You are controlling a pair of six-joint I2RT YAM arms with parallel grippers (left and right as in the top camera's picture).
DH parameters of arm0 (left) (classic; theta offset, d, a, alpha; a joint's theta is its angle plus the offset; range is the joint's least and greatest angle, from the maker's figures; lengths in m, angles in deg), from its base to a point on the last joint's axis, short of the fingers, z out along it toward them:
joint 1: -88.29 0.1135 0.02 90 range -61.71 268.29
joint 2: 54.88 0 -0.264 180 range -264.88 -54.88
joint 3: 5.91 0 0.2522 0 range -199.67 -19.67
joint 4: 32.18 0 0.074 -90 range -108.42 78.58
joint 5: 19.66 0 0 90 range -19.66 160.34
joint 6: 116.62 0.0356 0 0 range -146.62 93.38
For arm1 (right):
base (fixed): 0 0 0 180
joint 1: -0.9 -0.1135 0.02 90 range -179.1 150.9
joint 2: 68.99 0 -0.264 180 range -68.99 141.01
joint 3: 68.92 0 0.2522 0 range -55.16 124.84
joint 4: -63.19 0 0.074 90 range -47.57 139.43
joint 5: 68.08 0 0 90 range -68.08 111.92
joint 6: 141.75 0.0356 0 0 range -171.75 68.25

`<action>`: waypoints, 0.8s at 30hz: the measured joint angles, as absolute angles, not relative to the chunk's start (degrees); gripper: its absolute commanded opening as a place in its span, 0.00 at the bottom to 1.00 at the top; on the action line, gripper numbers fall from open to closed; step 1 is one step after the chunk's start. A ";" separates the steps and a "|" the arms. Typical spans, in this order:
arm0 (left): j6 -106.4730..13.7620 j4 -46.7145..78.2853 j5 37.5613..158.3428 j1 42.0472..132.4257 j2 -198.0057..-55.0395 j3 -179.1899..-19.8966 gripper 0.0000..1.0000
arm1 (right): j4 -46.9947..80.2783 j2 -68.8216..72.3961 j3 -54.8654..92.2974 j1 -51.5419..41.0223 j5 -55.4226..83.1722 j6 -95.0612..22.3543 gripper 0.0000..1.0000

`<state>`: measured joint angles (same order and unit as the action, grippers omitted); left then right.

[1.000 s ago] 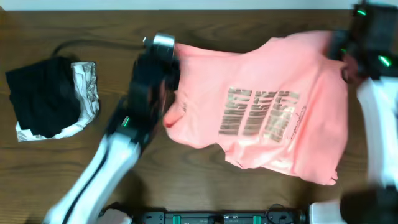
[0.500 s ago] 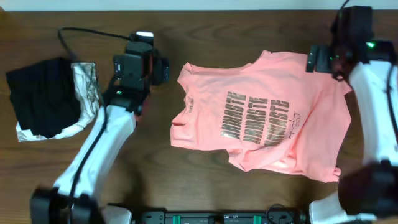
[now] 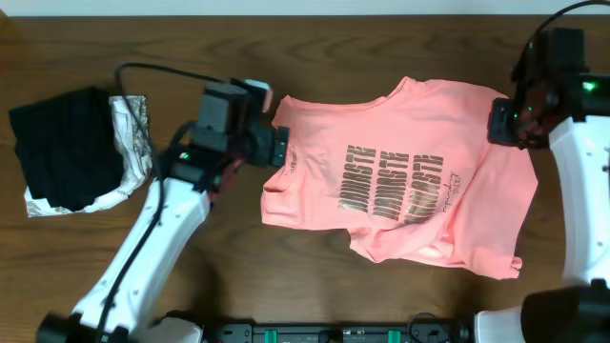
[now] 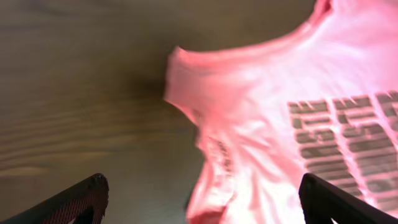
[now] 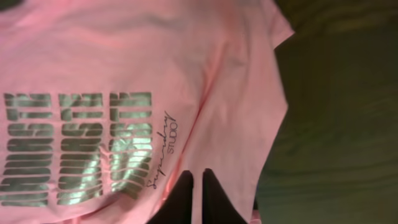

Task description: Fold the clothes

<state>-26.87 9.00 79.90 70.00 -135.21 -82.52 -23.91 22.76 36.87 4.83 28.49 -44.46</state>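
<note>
1. Here, the pink T-shirt [image 3: 400, 181] lies spread out, print side up, on the wooden table [image 3: 286, 286], right of the middle. Its neck opening is at its left edge.
2. Three rows of dark shiny lettering [image 3: 391, 181] run across the chest. The cloth is wrinkled, and the near edge is uneven and bunched.
3. The left gripper [image 3: 276, 148] sits at the shirt's left edge, right by the neck opening.
4. Its jaws are wide apart. In the left wrist view the two fingertips [image 4: 87, 196] stand at the far lower corners, with bare wood and the edge of the shirt between them and nothing held.
5. The right gripper [image 3: 503, 124] is over the far right part of the shirt, near its edge.
6. Its jaws are almost together. In the right wrist view the two fingers [image 5: 183, 193] show only a thin sliver between them, just beside the small script next to the lettering. Whether any cloth is pinched there cannot be told.
7. A folded black garment [image 3: 62, 148] lies at the far left of the table, partly on top of a silvery-white patterned one [image 3: 133, 133]. Both are well apart from the shirt.
8. A black cable [image 3: 152, 69] curves over the table beside the left arm.
</note>
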 measured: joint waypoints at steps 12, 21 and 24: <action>-27.07 -2.02 84.14 66.68 -154.01 -82.54 0.98 | -22.25 31.87 29.31 4.83 27.55 -43.70 0.04; -27.92 -7.92 85.38 66.68 -161.59 -82.54 0.98 | -21.79 33.08 28.63 4.83 26.26 -43.63 0.04; -28.09 -8.71 86.43 66.68 -162.42 -82.54 0.98 | -21.79 33.08 28.63 4.83 26.19 -43.63 0.04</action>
